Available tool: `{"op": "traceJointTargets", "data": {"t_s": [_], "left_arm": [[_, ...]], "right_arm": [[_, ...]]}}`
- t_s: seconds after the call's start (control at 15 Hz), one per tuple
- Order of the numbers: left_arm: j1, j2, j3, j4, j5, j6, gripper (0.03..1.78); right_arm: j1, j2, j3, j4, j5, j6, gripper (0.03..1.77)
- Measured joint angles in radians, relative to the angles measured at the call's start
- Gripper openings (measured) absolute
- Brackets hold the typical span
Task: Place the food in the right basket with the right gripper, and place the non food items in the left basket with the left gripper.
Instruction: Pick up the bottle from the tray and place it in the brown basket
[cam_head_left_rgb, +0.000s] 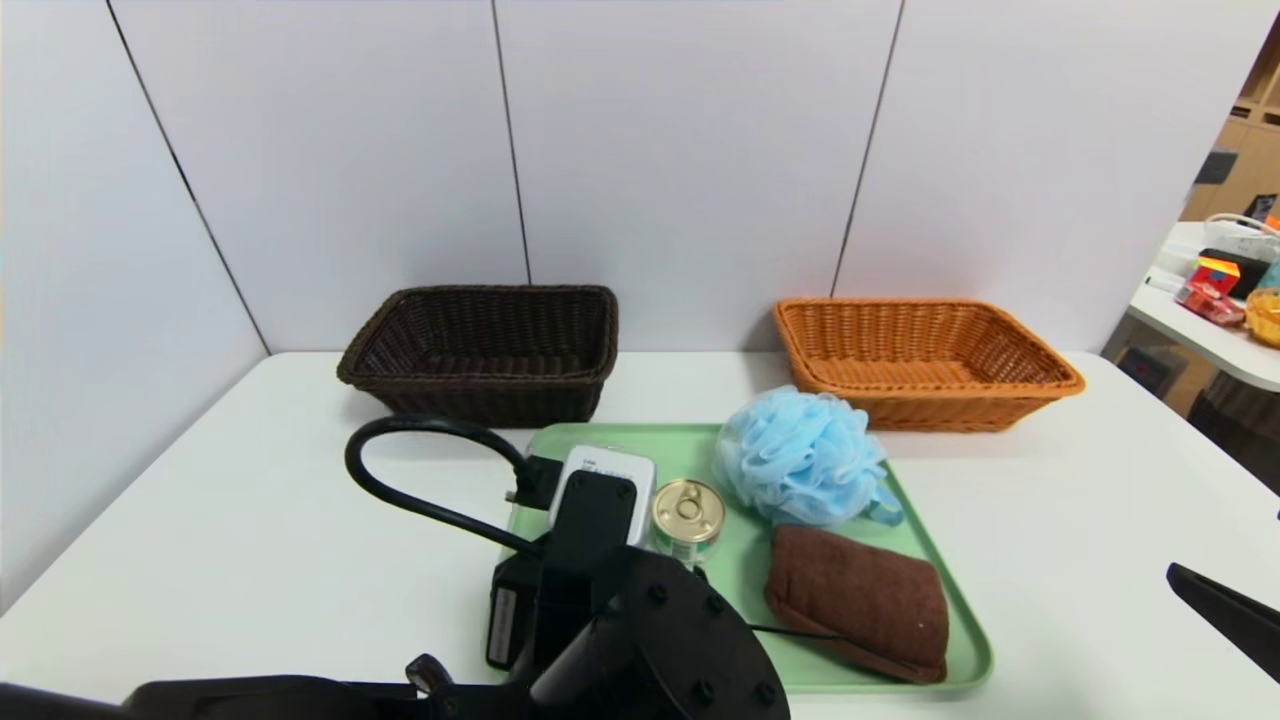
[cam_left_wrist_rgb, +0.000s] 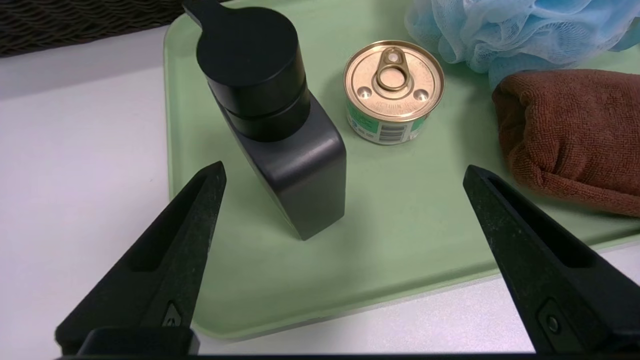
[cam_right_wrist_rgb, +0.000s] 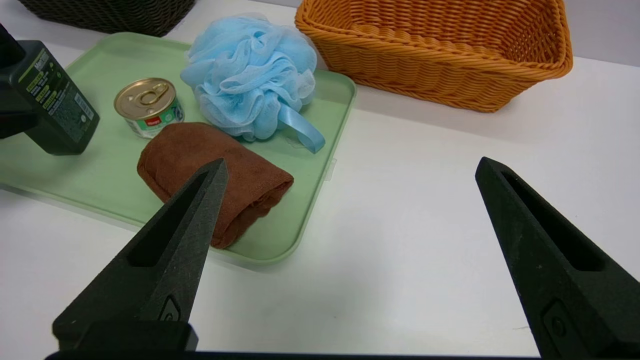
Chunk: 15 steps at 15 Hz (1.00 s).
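Left hand (cam_left_wrist_rgb: 345, 175) spread wide just before upright black rectangular bottle (cam_left_wrist_rgb: 280, 125) on pale green plastic tray (cam_left_wrist_rgb: 400, 240), right hand (cam_right_wrist_rgb: 350, 170) wide over white counter (cam_right_wrist_rgb: 425, 200) beside tray

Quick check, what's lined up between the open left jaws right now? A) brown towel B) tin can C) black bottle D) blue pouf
C: in the left wrist view the black bottle stands upright on the green tray, nearest to the left gripper, whose jaws stand wide open and hold nothing; the tin can sits farther back.
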Motion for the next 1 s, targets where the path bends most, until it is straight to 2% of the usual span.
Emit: {"op": "traceJointTargets", "data": {"t_s": [0.8,1.0], "left_arm": [[0.057,0.080,-0.015,-0.008,-0.001,-0.081,1.69],[0.078,0.114,-0.031,-0.043,0.002,-0.077,1.69]], "right_arm": [[0.002,0.000,0.000,-0.002,0.001,-0.003,1.71],[0.001,-0.001,0.000,-0.004,0.001,-0.003,1.71]]}}
